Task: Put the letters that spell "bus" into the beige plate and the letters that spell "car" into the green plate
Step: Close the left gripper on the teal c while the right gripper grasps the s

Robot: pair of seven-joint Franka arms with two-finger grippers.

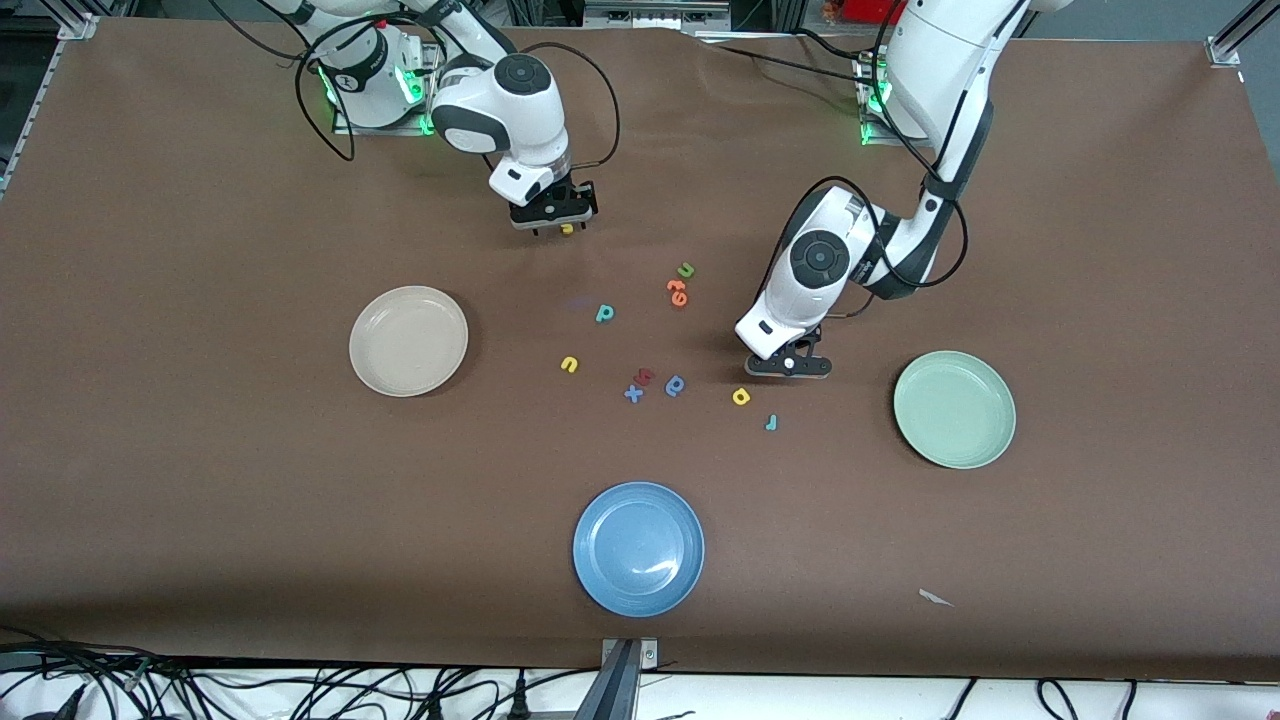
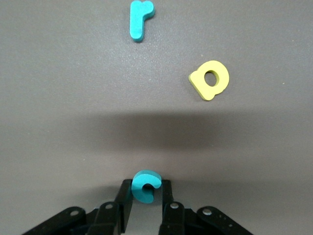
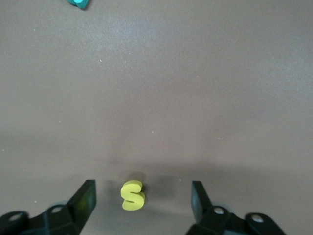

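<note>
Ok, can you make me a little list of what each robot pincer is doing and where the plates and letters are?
left pincer: closed on the teal c, low at the table
right pincer: open, either side of the yellow s
yellow a and teal r: on the table, near the left pincer
beige plate: no letters in it
green plate: no letters in it

Free room: bare desk [image 1: 200, 500] across lower left and right edge of front view. Obstacles: letter cluster [image 1: 655, 385] mid-frame; blue plate [image 1: 638, 548] lower centre; beige plate [image 1: 408, 340], green plate [image 1: 954, 408] flanking.
</note>
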